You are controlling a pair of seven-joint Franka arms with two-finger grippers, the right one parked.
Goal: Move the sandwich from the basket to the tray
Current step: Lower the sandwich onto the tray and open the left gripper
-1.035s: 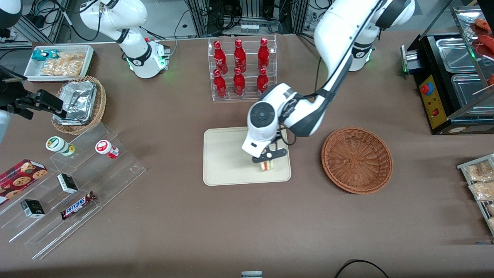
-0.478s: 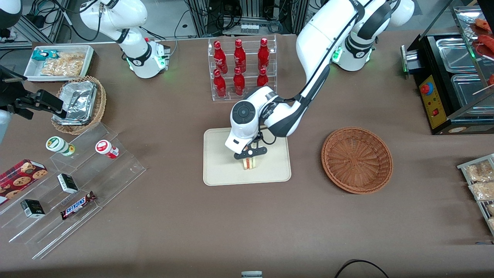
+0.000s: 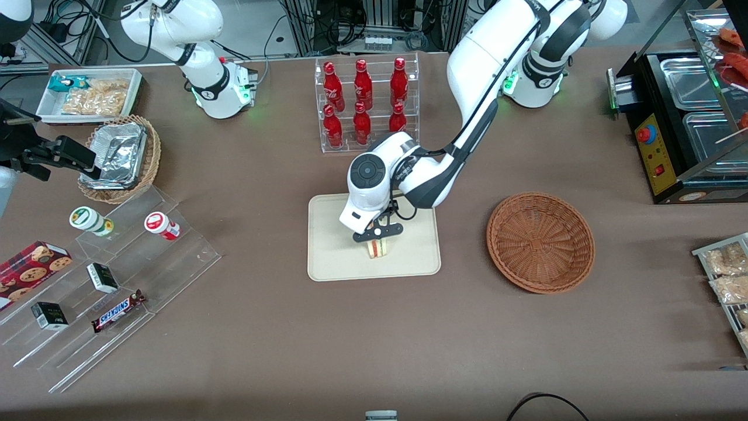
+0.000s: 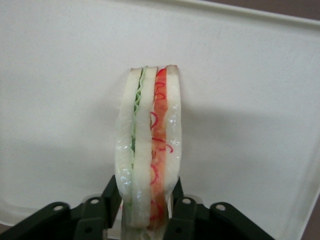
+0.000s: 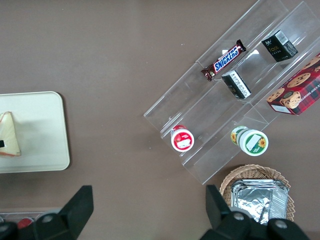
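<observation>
Gripper point(image 4: 148, 200): fingers letting go of the sandwich's flat bread faces.
Sandwich point(image 4: 149, 145): just below gripper, over tray point(image 3: 333, 257); looks soft, light, squashable.
Basket point(image 3: 540, 241): well aside, empty.

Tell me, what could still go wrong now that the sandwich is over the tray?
1. The gripper is opening around the sandwich, which stands on a thin edge over the tray; once released, it may tip over flat.
2. The fingers are letting go of the soft bread near one end, so it could stick to them or get dragged on release.
3. The basket is already empty, so a botched drop means picking it up again from the tray.
</observation>
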